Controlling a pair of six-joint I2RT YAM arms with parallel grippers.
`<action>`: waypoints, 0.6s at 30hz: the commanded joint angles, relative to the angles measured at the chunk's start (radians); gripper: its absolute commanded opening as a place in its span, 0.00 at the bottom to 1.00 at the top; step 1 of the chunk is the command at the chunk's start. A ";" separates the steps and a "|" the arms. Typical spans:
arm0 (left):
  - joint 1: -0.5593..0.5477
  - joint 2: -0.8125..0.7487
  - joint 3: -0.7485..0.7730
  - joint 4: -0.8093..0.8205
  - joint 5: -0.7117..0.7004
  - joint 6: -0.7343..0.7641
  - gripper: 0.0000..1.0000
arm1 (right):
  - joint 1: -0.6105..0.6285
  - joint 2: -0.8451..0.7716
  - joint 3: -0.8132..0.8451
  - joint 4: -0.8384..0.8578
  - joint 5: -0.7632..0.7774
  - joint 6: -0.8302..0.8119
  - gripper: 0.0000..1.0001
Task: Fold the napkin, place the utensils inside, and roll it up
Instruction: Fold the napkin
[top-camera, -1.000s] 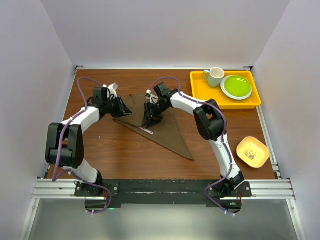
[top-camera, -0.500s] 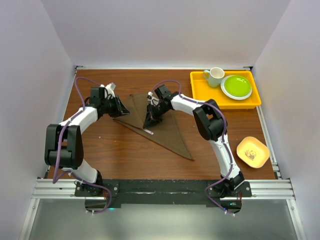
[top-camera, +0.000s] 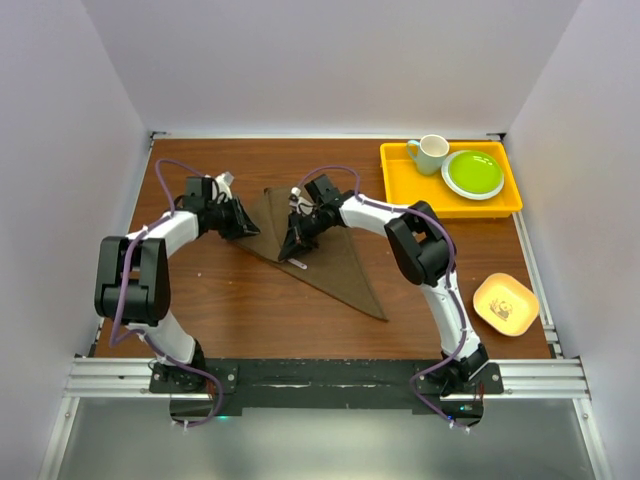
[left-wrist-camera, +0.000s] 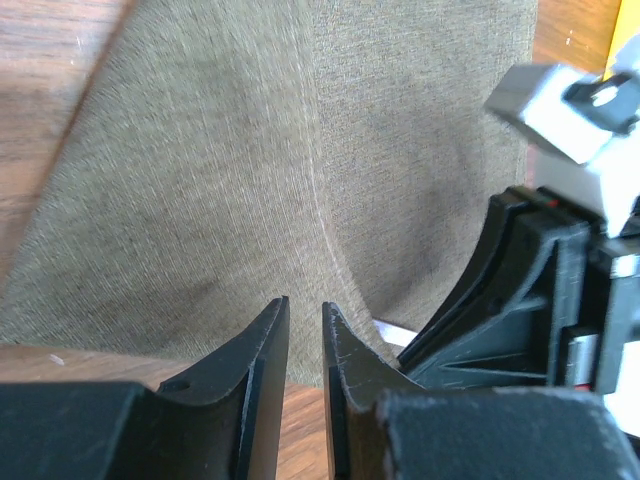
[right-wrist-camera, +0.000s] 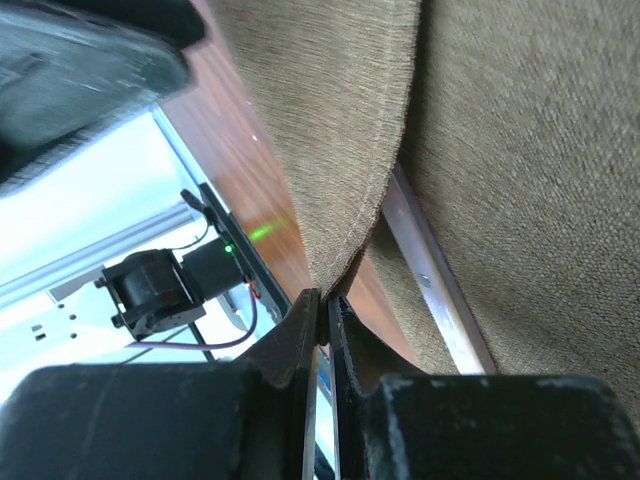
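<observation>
The dark brown napkin lies folded into a long triangle on the wooden table. The silver knife rests on it near its left edge; in the right wrist view the knife lies on the lower layer. My right gripper is shut on the napkin's raised edge, lifted over the knife. My left gripper is at the napkin's left corner. Its jaws stand nearly together on the edge of the cloth.
A yellow tray at the back right holds a pale mug and a green plate. A small yellow dish sits near the right edge. The right gripper's black body is close beside my left fingers.
The right gripper has closed on the napkin's edge and shifted slightly left. The left gripper has barely moved at the cloth's left corner.
</observation>
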 joint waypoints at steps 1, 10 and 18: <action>0.011 0.011 0.047 0.003 0.012 0.005 0.24 | 0.007 -0.048 -0.026 0.039 -0.043 0.031 0.08; 0.011 0.040 0.051 0.032 0.041 -0.007 0.24 | 0.006 -0.025 0.044 -0.085 0.012 -0.070 0.17; 0.017 0.146 0.080 0.276 0.125 -0.137 0.22 | 0.007 -0.001 0.153 -0.237 0.047 -0.166 0.35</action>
